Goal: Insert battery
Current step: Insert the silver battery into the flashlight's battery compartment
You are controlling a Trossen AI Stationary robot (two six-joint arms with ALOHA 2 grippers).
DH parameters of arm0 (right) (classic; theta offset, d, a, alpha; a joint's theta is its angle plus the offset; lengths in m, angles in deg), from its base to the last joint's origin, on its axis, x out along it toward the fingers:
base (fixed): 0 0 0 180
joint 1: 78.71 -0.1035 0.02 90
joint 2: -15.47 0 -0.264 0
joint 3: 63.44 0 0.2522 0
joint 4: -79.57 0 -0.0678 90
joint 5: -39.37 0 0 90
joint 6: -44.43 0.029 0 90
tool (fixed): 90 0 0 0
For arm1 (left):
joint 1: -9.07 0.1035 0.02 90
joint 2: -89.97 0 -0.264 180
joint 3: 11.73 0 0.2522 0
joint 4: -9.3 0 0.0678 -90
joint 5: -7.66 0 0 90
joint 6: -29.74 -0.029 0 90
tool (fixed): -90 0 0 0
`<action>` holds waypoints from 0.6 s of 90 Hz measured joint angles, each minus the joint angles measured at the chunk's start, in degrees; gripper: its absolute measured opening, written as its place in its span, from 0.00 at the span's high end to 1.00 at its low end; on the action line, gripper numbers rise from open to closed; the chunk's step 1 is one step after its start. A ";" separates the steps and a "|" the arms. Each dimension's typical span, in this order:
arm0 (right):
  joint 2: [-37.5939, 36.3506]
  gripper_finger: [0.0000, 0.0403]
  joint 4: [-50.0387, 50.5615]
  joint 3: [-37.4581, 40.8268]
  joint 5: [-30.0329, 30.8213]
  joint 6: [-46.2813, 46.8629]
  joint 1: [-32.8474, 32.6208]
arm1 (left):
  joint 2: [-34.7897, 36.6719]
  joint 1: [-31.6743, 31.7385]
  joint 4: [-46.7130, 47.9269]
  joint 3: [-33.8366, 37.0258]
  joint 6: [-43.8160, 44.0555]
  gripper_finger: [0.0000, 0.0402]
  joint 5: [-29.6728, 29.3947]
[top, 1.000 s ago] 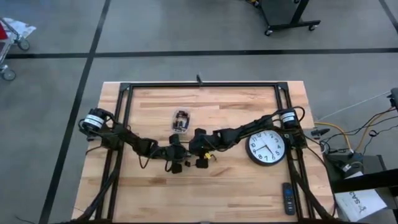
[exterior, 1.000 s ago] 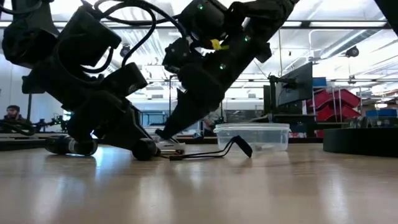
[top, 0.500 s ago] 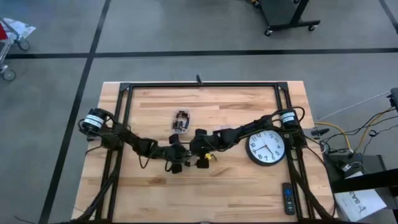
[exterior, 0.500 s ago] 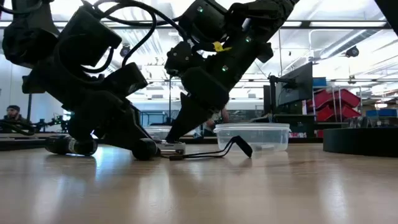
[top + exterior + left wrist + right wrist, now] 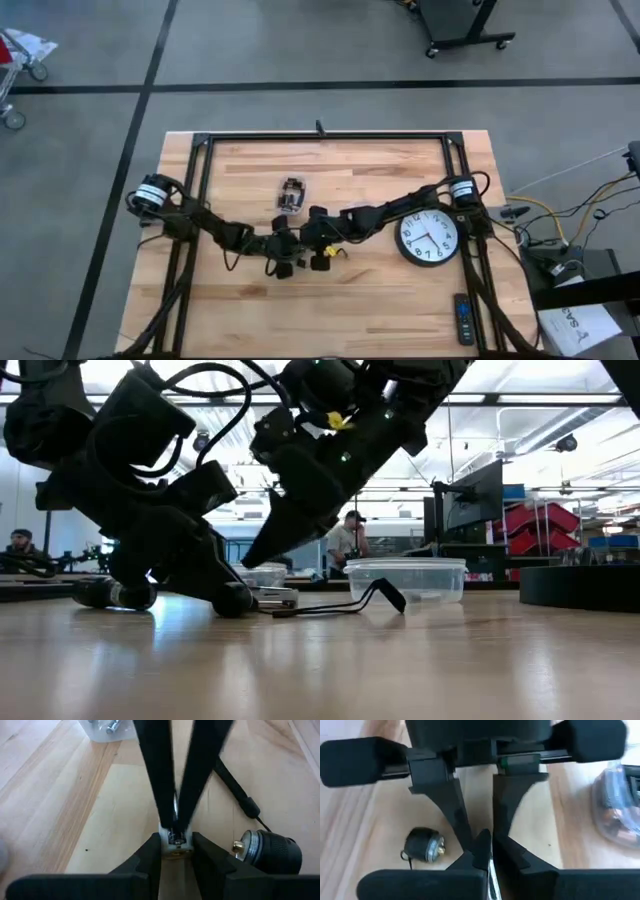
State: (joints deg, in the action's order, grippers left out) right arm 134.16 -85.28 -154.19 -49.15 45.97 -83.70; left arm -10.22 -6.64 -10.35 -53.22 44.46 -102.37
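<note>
Both grippers meet at the table's middle. My left gripper point(image 5: 284, 263) point(image 5: 176, 851) is shut on a pale flashlight body point(image 5: 175, 848), which lies low on the wood point(image 5: 274, 598). My right gripper point(image 5: 318, 259) point(image 5: 489, 854) faces it, shut on a small silvery battery point(image 5: 175, 837) at the body's open end. The black end cap point(image 5: 266, 851) point(image 5: 424, 845), with its lanyard point(image 5: 372, 595), rests on the table beside them. My left gripper pinches the flashlight body near its open end point(image 5: 169, 846) between its two fingers, coming low from the table's left. The body lies about level, close to the wood. My right gripper pinches the battery point(image 5: 490, 866) between its fingertips point(image 5: 165, 822), slanting down from the right. The battery's tip sits at the body's mouth; how deep it reaches, I cannot tell.
A clear plastic container point(image 5: 290, 195) point(image 5: 405, 578) with small parts stands just beyond the grippers. A wall clock point(image 5: 430, 237) lies to the right and a remote point(image 5: 462, 318) near the front right corner. Bare wood lies toward the near edge.
My right gripper has crept toward the table's left, closer to my left gripper, and its wrist has risen and tipped flatter. My left gripper and the flashlight body have stayed where they were.
</note>
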 joint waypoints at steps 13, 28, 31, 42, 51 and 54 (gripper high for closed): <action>2.27 1.00 -1.02 -0.14 -0.02 0.64 0.00 | 0.00 0.00 0.02 0.00 0.31 0.81 0.00; 2.31 1.00 0.83 -0.23 0.02 0.83 0.00 | 0.00 0.00 0.06 0.00 0.50 0.81 0.00; 2.31 1.00 1.06 -0.24 0.04 0.83 0.00 | 0.00 0.00 0.09 0.00 0.50 0.81 0.00; 2.28 1.00 2.29 -0.35 0.07 -0.22 0.00 | 0.00 0.00 0.31 0.00 0.58 0.81 0.00; 2.24 1.00 3.74 -0.28 0.13 -0.68 0.00 | 0.00 0.00 0.33 0.00 0.63 0.81 0.00; 2.24 1.00 3.86 -0.26 0.15 -0.64 0.00 | 0.00 0.00 0.34 0.00 0.63 0.81 0.00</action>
State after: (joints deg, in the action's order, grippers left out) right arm 136.40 -81.42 -154.45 -49.00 45.34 -83.70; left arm -10.22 -6.64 -10.01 -53.22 45.09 -102.37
